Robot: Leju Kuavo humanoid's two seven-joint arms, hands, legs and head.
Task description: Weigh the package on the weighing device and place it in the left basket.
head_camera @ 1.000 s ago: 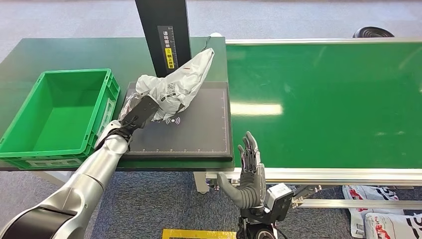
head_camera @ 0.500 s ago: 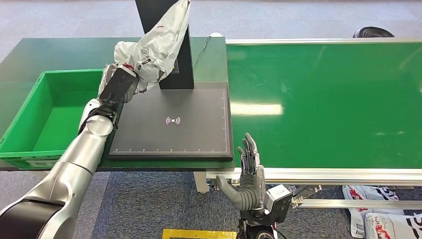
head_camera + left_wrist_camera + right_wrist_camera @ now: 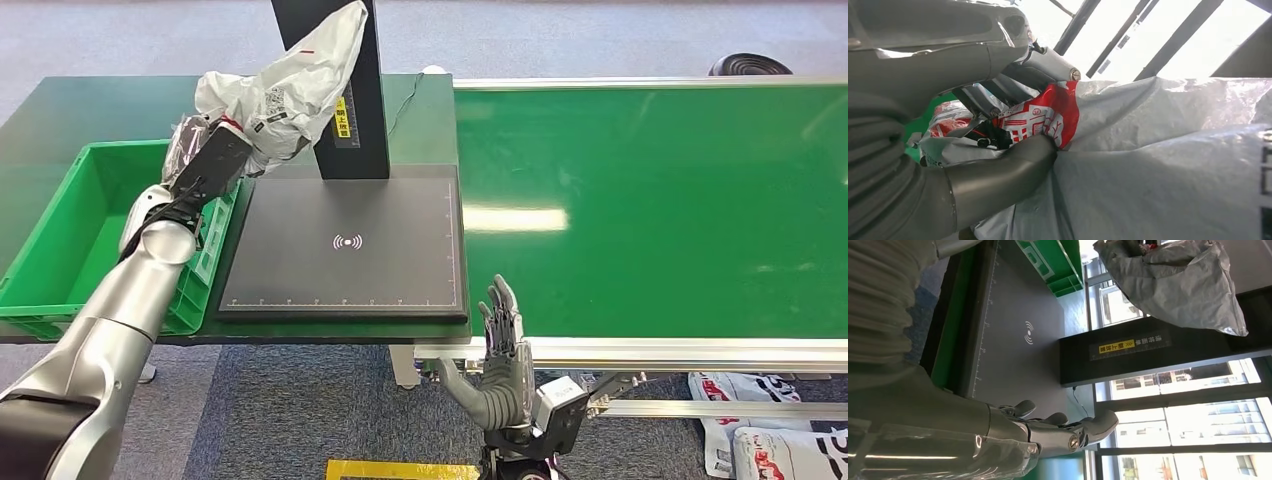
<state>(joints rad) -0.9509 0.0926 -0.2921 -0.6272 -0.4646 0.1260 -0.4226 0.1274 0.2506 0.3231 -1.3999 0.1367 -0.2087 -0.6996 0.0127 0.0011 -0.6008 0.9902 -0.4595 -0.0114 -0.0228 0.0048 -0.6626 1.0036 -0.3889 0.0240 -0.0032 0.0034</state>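
- The left hand (image 3: 205,160) has its fingers (image 3: 998,172) clamped on the bag (image 3: 285,85), holding it in the air above the gap between the basket (image 3: 60,290) and the scale (image 3: 345,245), close to the basket's right rim
- The right hand (image 3: 503,360) waits by the near edge of the counter (image 3: 60,105), fingers spread, holding nothing
- The step in hand looks like the carry to the basket; the scale plate lies bare, so weighing seems done
- To do it well: carry further left until the whole bag hangs over the basket's floor, not its rim, then lower before letting go
- Mind the loose far end near the black post (image 3: 350,110); swing it free so it does not drag
- The grip sits at one end, so the free end may flop; release low
- The bag's long axis runs from the hand, near left, up to far right; its narrow tip points far right, raised, in front of the post
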